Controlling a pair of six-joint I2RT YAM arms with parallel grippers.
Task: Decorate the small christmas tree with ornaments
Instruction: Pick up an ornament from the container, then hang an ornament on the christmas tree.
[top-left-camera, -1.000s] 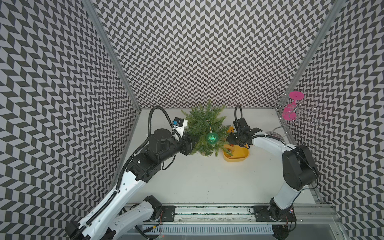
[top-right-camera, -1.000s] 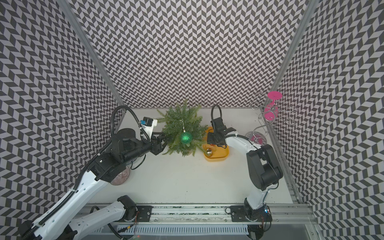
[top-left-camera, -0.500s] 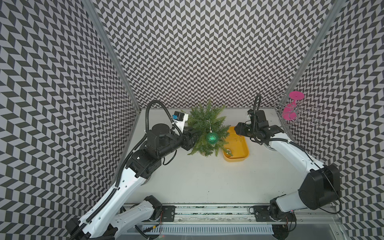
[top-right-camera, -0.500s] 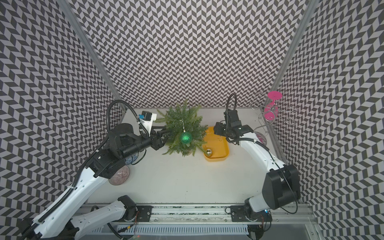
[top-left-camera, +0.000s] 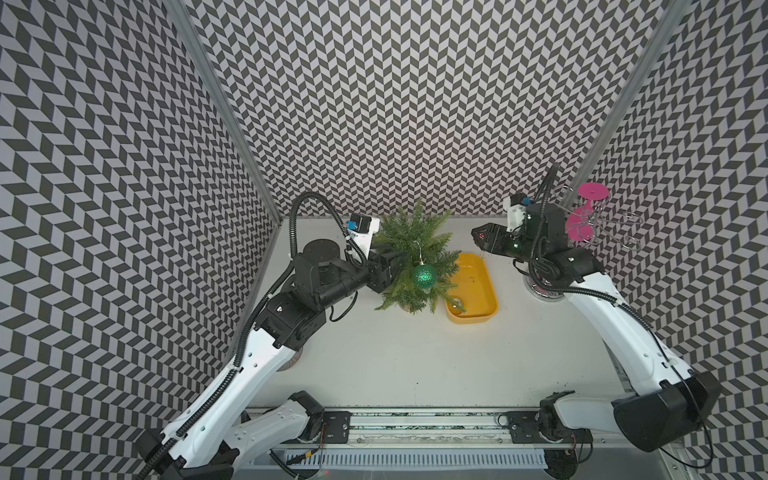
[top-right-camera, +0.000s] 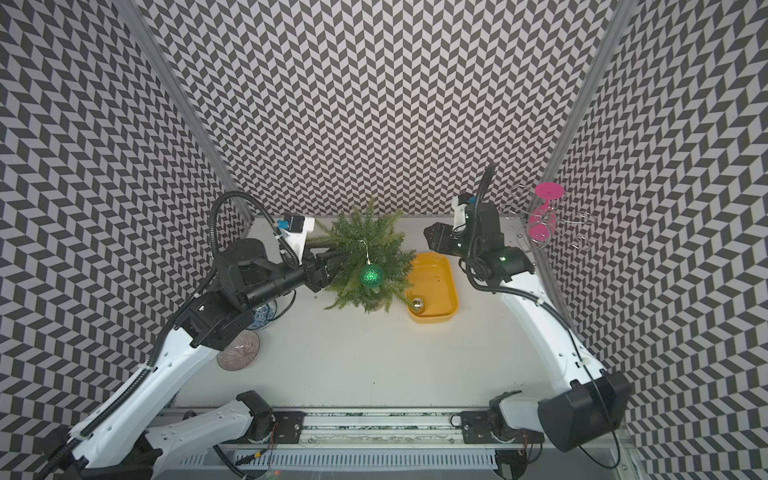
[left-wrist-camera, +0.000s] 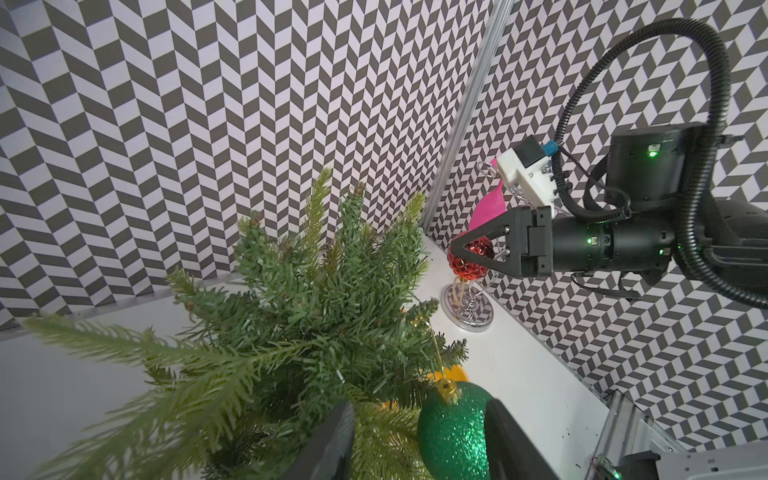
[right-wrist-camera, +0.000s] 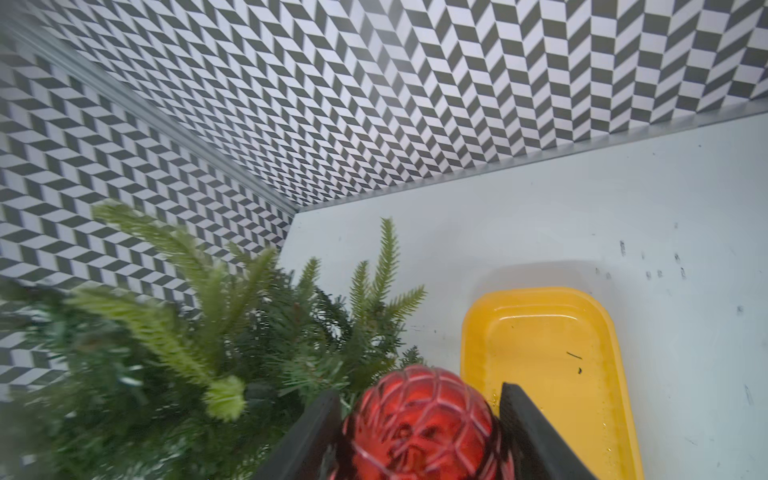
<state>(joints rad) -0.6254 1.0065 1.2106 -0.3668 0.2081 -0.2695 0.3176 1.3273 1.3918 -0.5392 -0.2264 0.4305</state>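
The small christmas tree (top-left-camera: 409, 245) (top-right-camera: 365, 241) stands at the back of the table. A glittery green ornament (top-left-camera: 424, 276) (left-wrist-camera: 453, 432) hangs from one of its branches by a gold hanger. My left gripper (top-left-camera: 397, 264) (left-wrist-camera: 419, 405) is pushed into the branches, open, with the green ball beside one finger and a gap on its other side. My right gripper (top-left-camera: 481, 239) (right-wrist-camera: 419, 390) is raised behind the yellow tray (top-left-camera: 478, 278) and shut on the red ornament (right-wrist-camera: 415, 424) (left-wrist-camera: 469, 259). A pale gold ornament (top-right-camera: 417, 305) lies in the tray's near end.
A wire stand with a pink glass (top-left-camera: 584, 216) is at the back right, its round base (top-left-camera: 544, 291) under my right arm. A blue-patterned cup (top-right-camera: 264, 313) and a tinted glass dish (top-right-camera: 239, 353) sit under my left arm.
My right gripper has lifted the red ornament out of the yellow tray and swung up and towards the back right. My left gripper has stayed in the tree's branches.
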